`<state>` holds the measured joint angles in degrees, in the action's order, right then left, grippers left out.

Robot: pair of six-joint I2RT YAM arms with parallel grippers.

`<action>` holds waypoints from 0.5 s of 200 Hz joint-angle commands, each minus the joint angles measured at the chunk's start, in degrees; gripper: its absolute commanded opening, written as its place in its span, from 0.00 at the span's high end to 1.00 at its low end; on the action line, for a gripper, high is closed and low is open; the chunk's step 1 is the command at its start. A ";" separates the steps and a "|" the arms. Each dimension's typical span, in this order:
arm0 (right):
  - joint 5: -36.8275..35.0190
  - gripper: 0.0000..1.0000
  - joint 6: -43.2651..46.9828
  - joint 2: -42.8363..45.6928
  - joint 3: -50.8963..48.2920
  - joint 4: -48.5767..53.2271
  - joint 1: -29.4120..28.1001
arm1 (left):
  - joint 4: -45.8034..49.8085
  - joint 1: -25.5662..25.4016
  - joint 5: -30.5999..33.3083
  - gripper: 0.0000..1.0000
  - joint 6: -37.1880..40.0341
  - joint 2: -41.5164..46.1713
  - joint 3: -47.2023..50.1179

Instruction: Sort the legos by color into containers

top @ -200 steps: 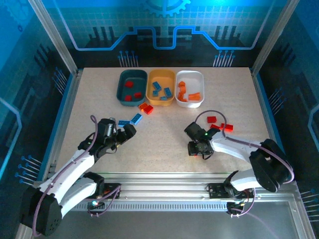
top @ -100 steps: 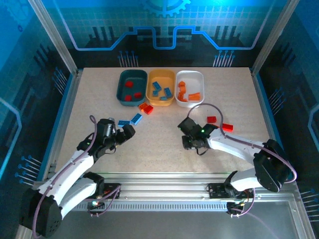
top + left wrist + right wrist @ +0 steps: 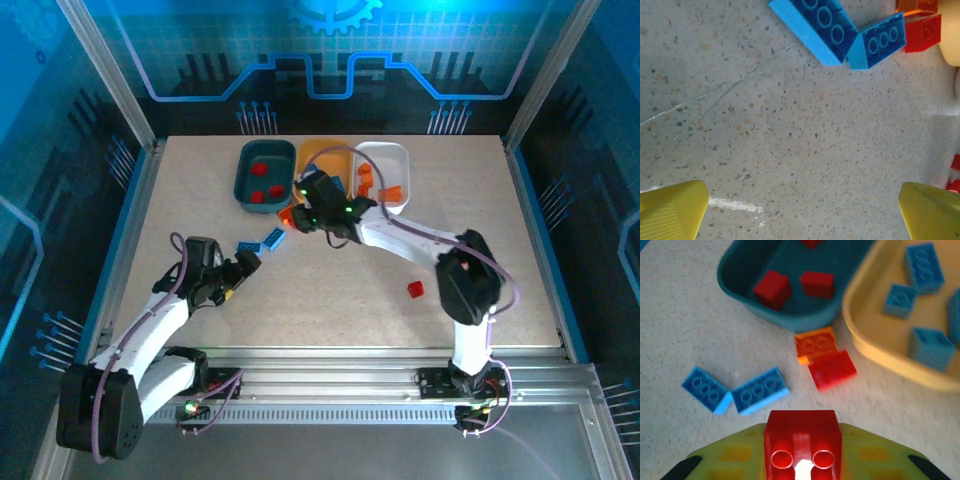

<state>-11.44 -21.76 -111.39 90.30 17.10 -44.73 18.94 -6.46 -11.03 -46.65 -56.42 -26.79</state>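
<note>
The right gripper (image 3: 802,456) clamped a small red plastic brick (image 3: 802,432) near the shallow dark teal plastic tray (image 3: 786,316). The left gripper (image 3: 800,215) gaped wide and empty, farther from that tray.

Two slim robot arms, the left arm (image 3: 150,326) and the right arm (image 3: 410,237), have white shells, black joints and looping purple-grey cables (image 3: 174,245). A green light (image 3: 347,210) glows on the right. Yellow plastic fingers (image 3: 671,209).
</note>
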 commanded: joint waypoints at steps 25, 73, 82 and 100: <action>3.38 0.71 7.66 -15.24 20.17 1.38 -0.03 | 0.94 1.45 -2.96 0.01 1.29 1.70 1.03; 3.89 0.71 8.31 -23.70 30.10 3.28 1.70 | 1.47 1.66 -3.04 0.01 1.74 3.07 1.00; 3.95 0.71 8.35 -25.10 32.41 4.16 2.11 | 1.55 1.71 -3.18 0.01 1.88 3.07 0.93; 4.66 0.71 8.53 -27.68 36.79 5.48 2.71 | 1.50 1.72 -3.54 0.01 1.83 3.07 0.92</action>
<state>-8.25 -14.48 -135.66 121.21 19.99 -43.53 19.20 -5.45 -12.58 -46.22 -54.08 -26.28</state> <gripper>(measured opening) 0.303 0.990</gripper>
